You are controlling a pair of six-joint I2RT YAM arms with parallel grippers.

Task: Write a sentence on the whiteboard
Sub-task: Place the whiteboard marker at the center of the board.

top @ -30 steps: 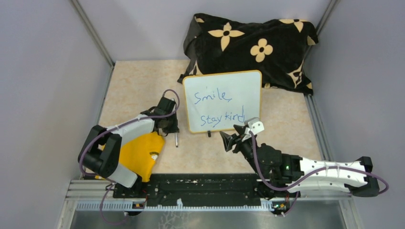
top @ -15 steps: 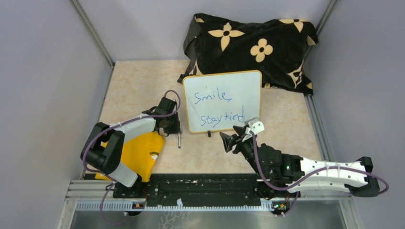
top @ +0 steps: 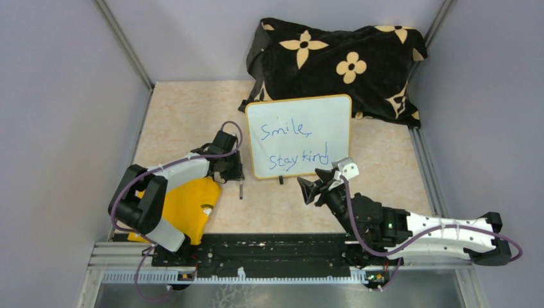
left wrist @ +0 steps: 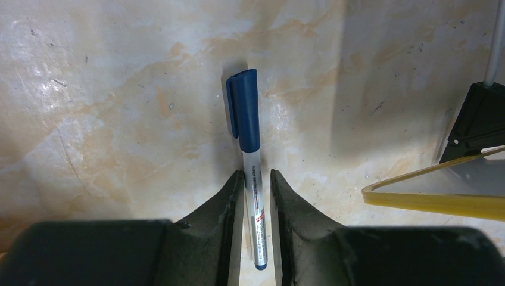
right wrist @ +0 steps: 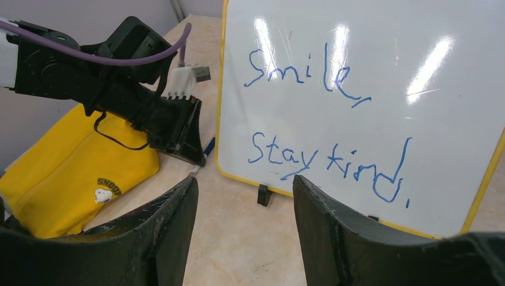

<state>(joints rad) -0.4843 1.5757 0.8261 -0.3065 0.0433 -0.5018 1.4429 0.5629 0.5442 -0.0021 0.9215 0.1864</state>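
The whiteboard stands upright on its black feet mid-table and reads "Smile, Stay kind." in blue; the right wrist view shows it close up. A silver marker with a blue cap lies on the table left of the board. My left gripper points down over it, and its jaws stand slightly apart on either side of the barrel, with a thin gap on the right. My right gripper is open and empty, held well up in front of the board's lower edge.
A yellow cloth bag lies under the left arm and shows in the right wrist view. A black flowered cloth is heaped behind the board. Grey walls close in on both sides and the back.
My left gripper and the marker shifted slightly to the right, then stayed still. My right gripper drew back slightly to the right.
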